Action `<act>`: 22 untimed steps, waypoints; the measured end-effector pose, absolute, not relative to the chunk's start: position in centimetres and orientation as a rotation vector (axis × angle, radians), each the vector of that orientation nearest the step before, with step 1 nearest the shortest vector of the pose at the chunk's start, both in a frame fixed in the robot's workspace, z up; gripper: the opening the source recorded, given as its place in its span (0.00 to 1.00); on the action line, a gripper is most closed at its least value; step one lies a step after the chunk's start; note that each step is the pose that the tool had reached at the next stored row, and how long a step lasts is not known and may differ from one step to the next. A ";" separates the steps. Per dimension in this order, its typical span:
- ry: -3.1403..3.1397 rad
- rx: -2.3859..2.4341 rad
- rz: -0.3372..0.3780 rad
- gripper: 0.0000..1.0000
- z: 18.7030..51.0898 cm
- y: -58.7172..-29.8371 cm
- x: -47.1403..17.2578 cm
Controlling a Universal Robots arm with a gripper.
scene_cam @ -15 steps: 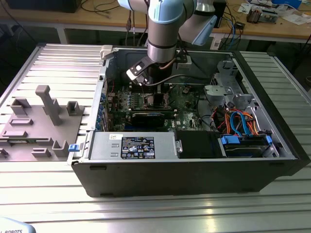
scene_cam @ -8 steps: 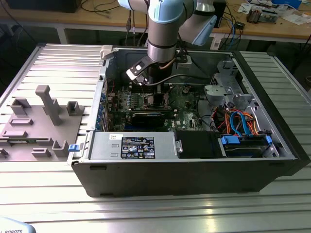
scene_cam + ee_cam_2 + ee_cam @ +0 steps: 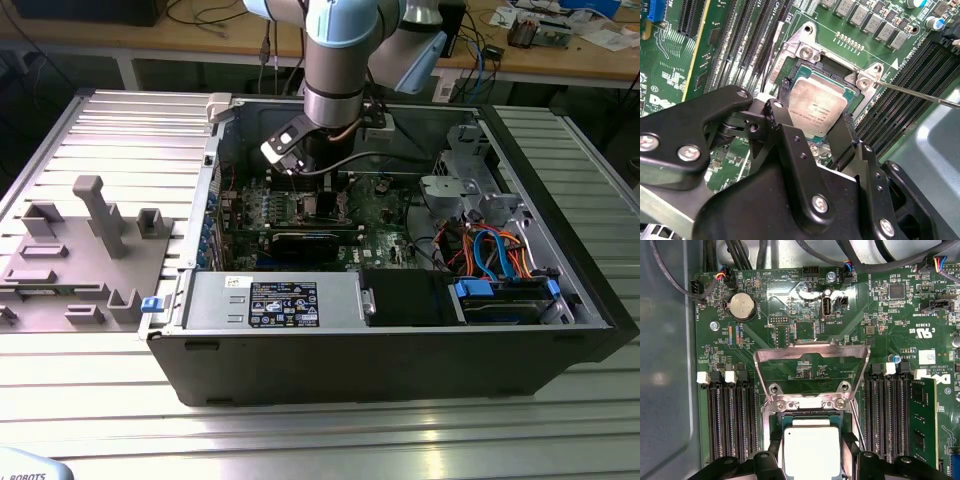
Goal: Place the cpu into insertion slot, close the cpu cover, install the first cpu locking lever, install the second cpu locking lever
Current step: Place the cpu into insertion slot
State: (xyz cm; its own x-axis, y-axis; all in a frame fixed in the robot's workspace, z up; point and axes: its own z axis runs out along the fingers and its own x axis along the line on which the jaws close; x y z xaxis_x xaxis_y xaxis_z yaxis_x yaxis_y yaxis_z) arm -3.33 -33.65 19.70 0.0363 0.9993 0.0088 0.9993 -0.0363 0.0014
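Observation:
The cpu [image 3: 817,107] [image 3: 811,450], a small square chip with a silver-grey top, lies level in or just over the insertion slot [image 3: 832,69] [image 3: 810,416]; I cannot tell whether it is fully seated. My gripper [image 3: 816,111] [image 3: 811,456] is shut on the cpu, one black finger on each of two opposite edges. The cpu cover [image 3: 780,352], a silvery frame with a cut-out centre, is swung open away from the slot. A thin metal lever rod [image 3: 920,95] stands free beside the socket. In the exterior view the gripper [image 3: 318,185] reaches down into the open computer case [image 3: 400,350].
Rows of black memory slots [image 3: 730,425] [image 3: 885,415] flank the socket on both sides. A long black expansion card [image 3: 305,243], a power supply [image 3: 270,300] and a drive bay with cables [image 3: 500,260] crowd the case. A grey fixture [image 3: 90,225] sits on the exterior view's left.

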 end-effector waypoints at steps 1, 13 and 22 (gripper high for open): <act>-2.177 -2.258 -0.012 0.55 19.7 -33.6 -3.3; -2.177 -2.258 -0.011 0.62 19.7 -33.4 -3.2; -2.178 -2.258 -0.011 0.62 19.9 -33.3 -3.2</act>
